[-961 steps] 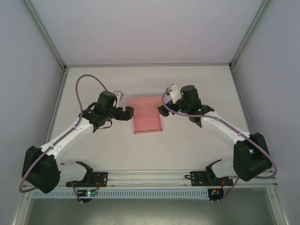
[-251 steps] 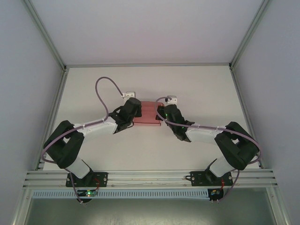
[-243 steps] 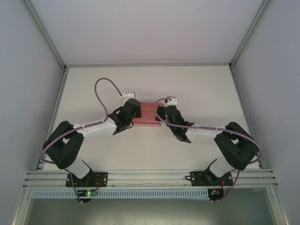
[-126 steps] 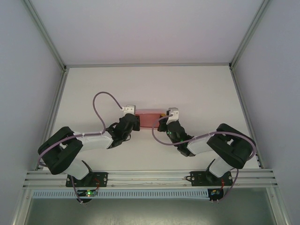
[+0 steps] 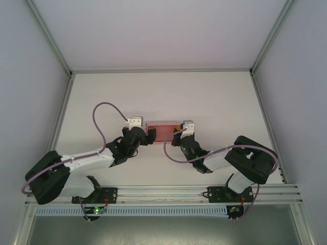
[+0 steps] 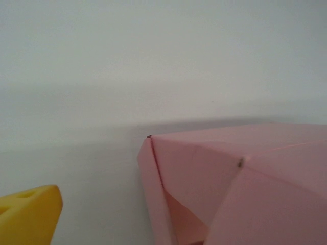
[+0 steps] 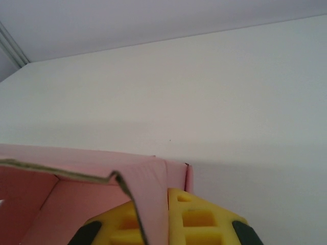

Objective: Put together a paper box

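Observation:
The pink paper box [image 5: 164, 130] stands mid-table as a narrow, partly folded strip between my two grippers. My left gripper [image 5: 148, 136] is at its left end. In the left wrist view the box's folded end [image 6: 204, 178] fills the lower right, and one yellow finger [image 6: 28, 214] stands apart from it at the lower left; the other finger is hidden. My right gripper [image 5: 177, 138] is at the right end. In the right wrist view the right gripper [image 7: 162, 217] is shut, its yellow pads pinching a thin pink wall [image 7: 148, 189] of the box.
The white table [image 5: 163, 92] is walled by grey panels at the back and both sides. A metal rail [image 5: 163, 193] with the arm bases runs along the near edge. Purple cables loop above both wrists.
The flat pink sheet has been folded into a narrow standing shape and drawn toward the near edge. Both arms have pulled back with it; the left gripper has moved slightly to the right.

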